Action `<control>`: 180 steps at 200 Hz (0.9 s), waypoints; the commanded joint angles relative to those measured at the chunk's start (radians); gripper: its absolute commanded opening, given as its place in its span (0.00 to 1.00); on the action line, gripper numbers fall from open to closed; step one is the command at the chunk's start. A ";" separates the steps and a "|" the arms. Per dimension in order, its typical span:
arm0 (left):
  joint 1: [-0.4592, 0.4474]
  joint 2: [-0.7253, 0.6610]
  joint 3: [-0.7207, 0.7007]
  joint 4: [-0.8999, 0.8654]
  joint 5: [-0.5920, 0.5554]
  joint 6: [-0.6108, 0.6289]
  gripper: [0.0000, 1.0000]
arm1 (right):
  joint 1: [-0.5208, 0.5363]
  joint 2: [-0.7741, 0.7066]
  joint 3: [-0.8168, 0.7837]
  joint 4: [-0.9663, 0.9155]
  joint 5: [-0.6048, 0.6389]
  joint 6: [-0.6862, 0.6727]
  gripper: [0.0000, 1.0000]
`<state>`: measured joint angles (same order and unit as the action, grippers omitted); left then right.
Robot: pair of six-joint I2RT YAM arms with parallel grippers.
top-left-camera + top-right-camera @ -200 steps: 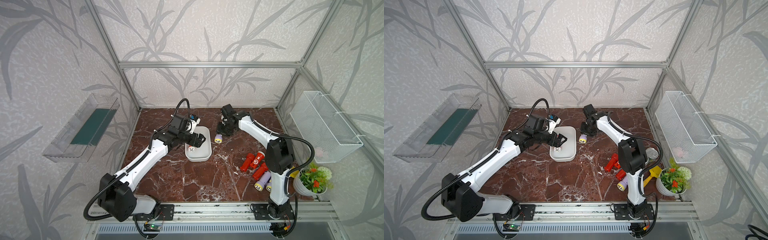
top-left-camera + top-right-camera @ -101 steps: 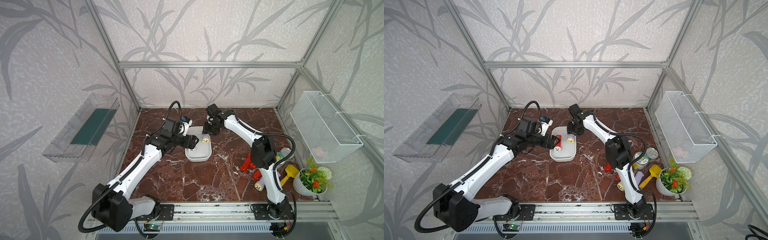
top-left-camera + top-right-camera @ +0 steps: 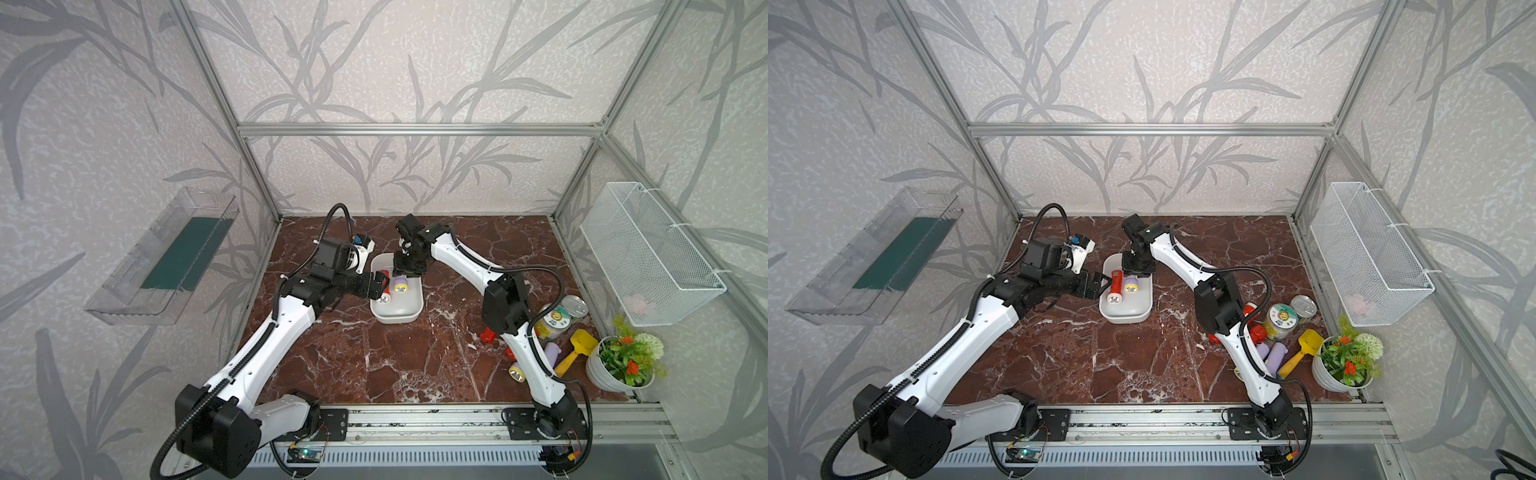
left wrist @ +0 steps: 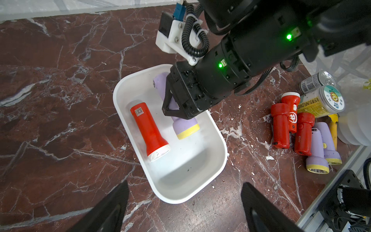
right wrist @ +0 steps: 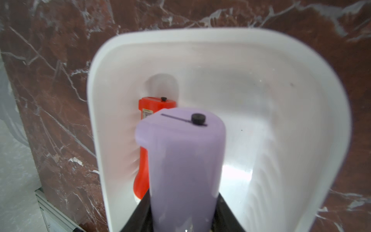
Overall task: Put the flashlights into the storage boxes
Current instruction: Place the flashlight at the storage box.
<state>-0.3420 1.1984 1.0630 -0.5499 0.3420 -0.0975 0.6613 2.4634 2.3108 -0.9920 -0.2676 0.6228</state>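
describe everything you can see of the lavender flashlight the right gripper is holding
The lavender flashlight looks like smooth plastic: round body, flared head with a yellow rim, flat butt end with a black knob and thin dark line. The right gripper is shut around its body. It is lengthwise inside the white tray, beside the red flashlight, a gap between them; whether it touches the floor is unclear.

I am swinging my right gripper (image 3: pixel 402 275), clamped on the stubby lavender plastic flashlight (image 4: pixel 185 126), in from the marble at the 3 o'clock side of the shallow white plastic tray (image 3: pixel 397 319). I am lowering it into the tray, beside the red plastic flashlight (image 3: pixel 1116 286). I am drawing my wide-open left gripper (image 3: pixel 1105 287) off the tray toward 9 o'clock. My right elbow is sweeping toward 9 o'clock, uncovering the round-lidded jar (image 3: pixel 555 320).
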 commanded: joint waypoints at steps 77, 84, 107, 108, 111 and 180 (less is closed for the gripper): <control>0.020 -0.021 -0.019 -0.015 0.005 0.006 0.90 | 0.012 0.129 0.136 -0.091 -0.039 -0.014 0.40; 0.021 -0.023 -0.020 -0.016 0.005 0.004 0.90 | 0.014 0.137 0.148 -0.097 -0.039 -0.017 0.40; 0.024 -0.025 -0.020 -0.021 0.002 0.002 0.90 | 0.014 0.145 0.158 -0.102 -0.043 -0.023 0.42; 0.024 -0.025 -0.020 -0.021 0.002 0.002 0.90 | 0.014 0.145 0.159 -0.102 -0.043 -0.023 0.43; 0.026 -0.025 -0.020 -0.022 0.001 0.002 0.90 | 0.014 0.145 0.158 -0.102 -0.042 -0.024 0.43; 0.029 -0.016 -0.003 -0.023 0.003 -0.010 0.90 | 0.014 0.072 0.157 -0.116 -0.039 -0.069 0.54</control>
<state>-0.3183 1.1980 1.0496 -0.5621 0.3416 -0.1062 0.6704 2.5977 2.4413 -1.0668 -0.3080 0.5907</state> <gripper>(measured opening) 0.902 0.543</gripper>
